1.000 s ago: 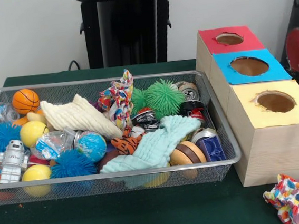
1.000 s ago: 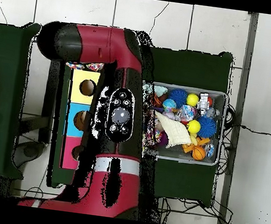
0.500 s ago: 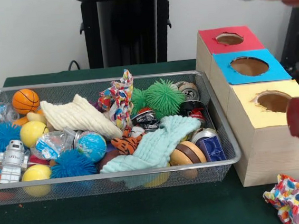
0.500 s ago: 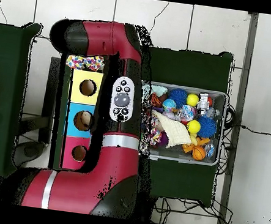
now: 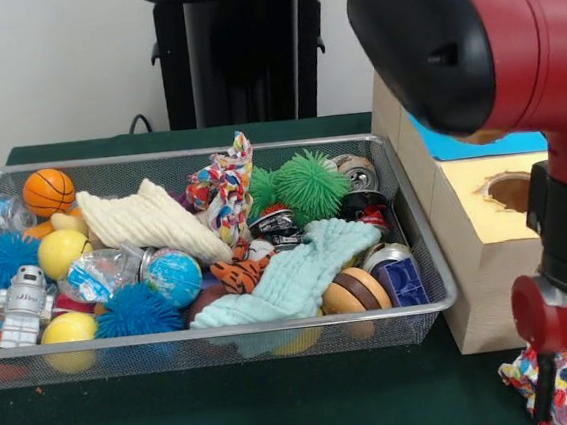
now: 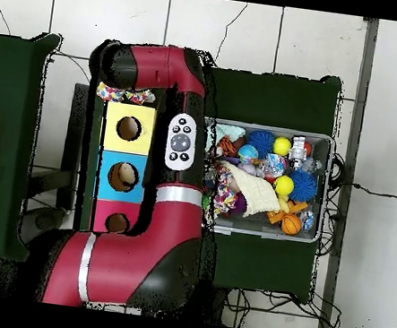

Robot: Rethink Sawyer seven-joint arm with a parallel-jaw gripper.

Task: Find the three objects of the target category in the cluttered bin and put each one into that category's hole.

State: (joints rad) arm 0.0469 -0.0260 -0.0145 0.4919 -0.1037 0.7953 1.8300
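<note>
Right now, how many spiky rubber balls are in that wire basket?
4 show: two green ones toward the back middle, a blue one at the front, another blue one at the left end. Others may be buried.

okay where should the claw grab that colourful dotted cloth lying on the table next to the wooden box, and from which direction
Probably from straight above, pinching a raised fold near the middle of the dotted cloth. It lies crumpled in a loose heap on the green table at the end of the wooden box, so bunched folds stick up to close on; a side approach would likely just push it along.
</note>
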